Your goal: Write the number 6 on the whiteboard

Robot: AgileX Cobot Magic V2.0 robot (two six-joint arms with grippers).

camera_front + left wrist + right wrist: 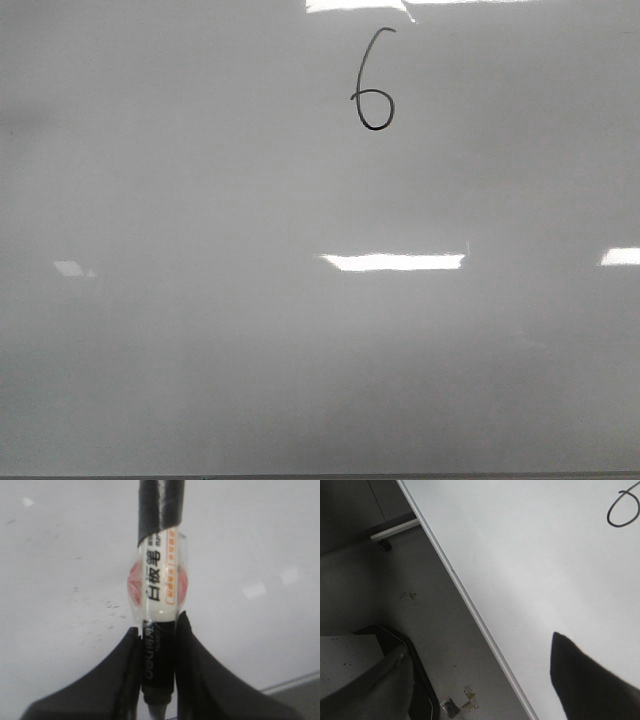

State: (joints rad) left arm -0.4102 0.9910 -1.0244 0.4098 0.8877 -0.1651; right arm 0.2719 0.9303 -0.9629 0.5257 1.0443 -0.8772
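A: Where is the number 6 (373, 80)?

B: Finished, at twelve o'clock on the whiteboard (200, 350), loop closed.

A: The claws?

B: The left claw (159, 635) clamps the marker (157, 580); it should lift straight off to avoid smudging. The right claw (485, 680) stands open, empty.

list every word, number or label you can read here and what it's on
"6": handwritten in black on the whiteboard, the number 6.
"白板笔": black characters on the whiteboard marker label, held in the left gripper.
Small orange print beside them: too blurred to read.
Pale lettering on the marker's black barrel: not legible.
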